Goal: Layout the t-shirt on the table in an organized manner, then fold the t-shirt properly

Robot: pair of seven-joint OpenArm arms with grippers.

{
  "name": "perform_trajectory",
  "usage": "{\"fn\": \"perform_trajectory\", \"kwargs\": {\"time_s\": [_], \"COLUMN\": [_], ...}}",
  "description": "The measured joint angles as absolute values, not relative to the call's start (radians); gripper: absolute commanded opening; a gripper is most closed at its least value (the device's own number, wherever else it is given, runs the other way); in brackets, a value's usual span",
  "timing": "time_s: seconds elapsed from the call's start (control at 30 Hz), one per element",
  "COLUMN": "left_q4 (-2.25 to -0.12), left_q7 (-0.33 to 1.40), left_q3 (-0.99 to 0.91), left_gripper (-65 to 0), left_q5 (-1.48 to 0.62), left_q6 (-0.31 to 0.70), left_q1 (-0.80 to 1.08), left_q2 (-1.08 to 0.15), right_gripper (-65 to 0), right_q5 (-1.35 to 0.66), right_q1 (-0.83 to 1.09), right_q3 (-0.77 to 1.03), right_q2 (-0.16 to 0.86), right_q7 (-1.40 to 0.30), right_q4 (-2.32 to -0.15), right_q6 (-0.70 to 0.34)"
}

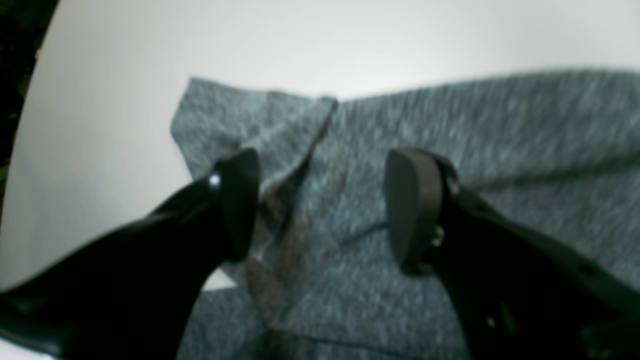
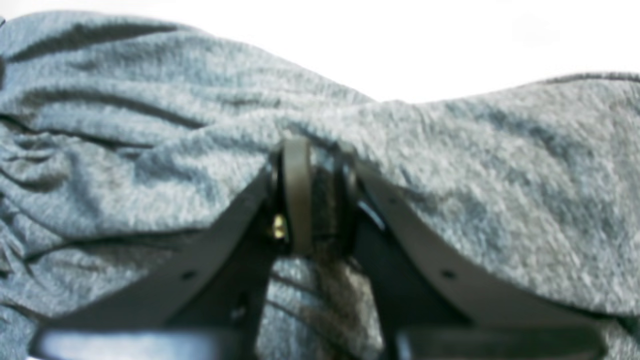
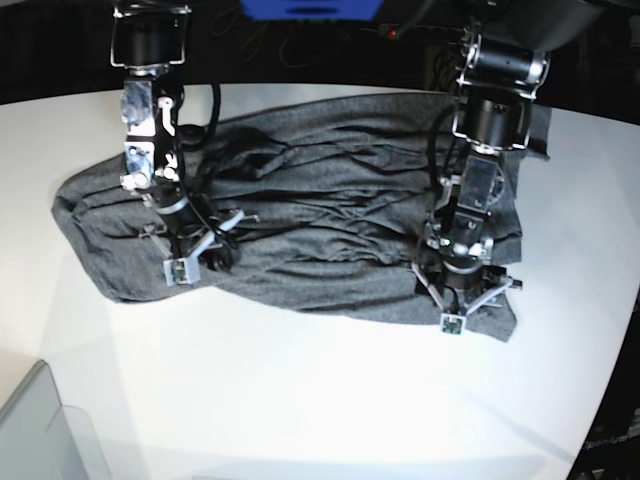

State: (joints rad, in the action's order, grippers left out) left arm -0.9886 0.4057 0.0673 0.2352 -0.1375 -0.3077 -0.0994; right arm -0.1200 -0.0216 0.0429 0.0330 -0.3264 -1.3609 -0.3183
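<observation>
Grey knit, the shirt (image 3: pixel 320 210) is lying crumpled across the middle of the white surface (image 3: pixel 330 400), bunched into long ridges between the two arms. Spreading seems to be the step in hand, and doing it well probably means drawing the two ends apart evenly, keeping the cloth low so the ridges are smoothing out rather than lifting.

At the shirt's near edge, the right hand (image 2: pixel 312 195) is pinching a fold of the cloth, its jaws nearly together with fabric lying beneath and around them. Toward the shirt's opposite end, the left hand (image 1: pixel 320 205) is hanging partly open just above the cloth beside a folded flap, gripping nothing; whether its fingertips (image 1: pixel 240 200) are touching the fabric I cannot tell.
</observation>
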Motion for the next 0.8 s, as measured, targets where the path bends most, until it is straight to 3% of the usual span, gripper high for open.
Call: {"fn": "perform_trajectory", "kwargs": {"time_s": [0.6,0.7,0.8], "left_q4": [-0.982,-0.983,-0.981], "left_q7": [0.419,0.419,0.420], "left_q3": [0.056,-0.028,-0.099], "left_gripper": [-26.7,-32.6,-43.5], "left_q5": [0.239,0.235,0.237], "left_q6": [-0.135,-0.131,-0.132], "left_q1": [-0.311,-0.311,-0.313], "left_q2": [-0.136,-0.125,-0.131], "right_gripper": [-58.1,-58.1,-58.1], "right_q5": [-0.120,-0.120,-0.119], "right_q1": [-0.022,-0.022,-0.022], "right_q3": [0.043,0.043,0.043], "right_q2": [0.033,0.033,0.033], "right_q7": [-0.326,-0.327,-0.327], "right_q4": [-1.361,-1.361,-1.361], "right_q6": [-0.318,-0.318,-0.318]}}
